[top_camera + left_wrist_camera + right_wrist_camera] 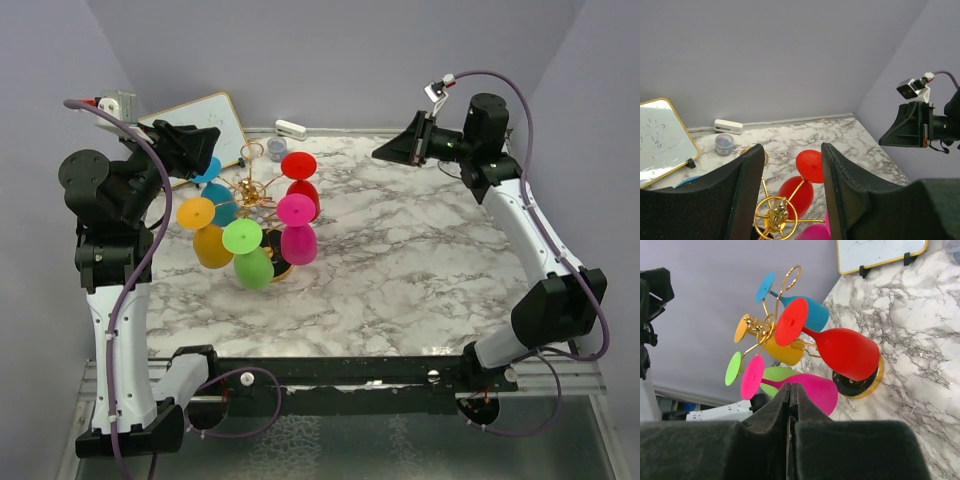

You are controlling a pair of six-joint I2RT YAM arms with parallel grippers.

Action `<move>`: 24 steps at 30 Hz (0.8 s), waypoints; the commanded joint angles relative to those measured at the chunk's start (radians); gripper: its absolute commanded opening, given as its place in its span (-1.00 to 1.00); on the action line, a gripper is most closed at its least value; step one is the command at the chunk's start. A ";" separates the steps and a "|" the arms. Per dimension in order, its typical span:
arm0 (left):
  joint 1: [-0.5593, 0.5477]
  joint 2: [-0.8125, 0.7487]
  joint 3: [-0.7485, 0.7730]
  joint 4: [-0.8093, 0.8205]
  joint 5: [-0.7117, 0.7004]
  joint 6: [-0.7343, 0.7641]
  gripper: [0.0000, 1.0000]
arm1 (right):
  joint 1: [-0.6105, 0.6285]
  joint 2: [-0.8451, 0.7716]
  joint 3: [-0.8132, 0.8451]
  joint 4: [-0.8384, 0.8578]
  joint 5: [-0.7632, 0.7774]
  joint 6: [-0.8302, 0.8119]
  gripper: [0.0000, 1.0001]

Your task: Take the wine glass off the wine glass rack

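The gold wire wine glass rack (248, 190) stands on its round black base at the table's left centre. Plastic wine glasses hang upside down from its arms: red (300, 185), pink (298, 235), green (250, 258), orange (208, 238) and blue (215, 195). My left gripper (205, 150) is open and empty, held high to the rack's left; between its fingers the left wrist view shows the rack's top (775, 215) and the red glass (810, 165). My right gripper (385, 152) is shut and empty, raised to the rack's right, facing the rack (760, 327) and the red glass (845, 352).
A small whiteboard (205, 125) leans at the back left. A white block (290, 128) and a small blue-grey jar (277, 150) sit by the back wall. Purple walls close in the table's back and sides.
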 commanded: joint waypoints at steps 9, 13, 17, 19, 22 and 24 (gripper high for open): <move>-0.020 -0.012 -0.012 0.020 -0.022 0.010 0.04 | 0.148 0.171 0.219 -0.170 0.191 -0.016 0.19; -0.024 -0.008 -0.016 0.019 -0.025 0.014 0.04 | 0.181 0.237 0.270 -0.158 0.176 0.008 0.08; -0.029 -0.002 -0.019 0.009 -0.030 0.019 0.04 | 0.221 0.304 0.350 -0.192 0.192 -0.002 -0.04; -0.030 0.002 -0.019 0.003 -0.029 0.020 0.04 | 0.234 0.333 0.374 -0.197 0.189 -0.001 -0.08; -0.031 0.009 -0.017 -0.003 -0.018 0.021 0.04 | 0.246 0.357 0.384 -0.196 0.187 0.002 -0.13; -0.031 0.009 -0.016 -0.004 -0.021 0.024 0.04 | 0.253 0.356 0.378 -0.184 0.184 0.004 -0.15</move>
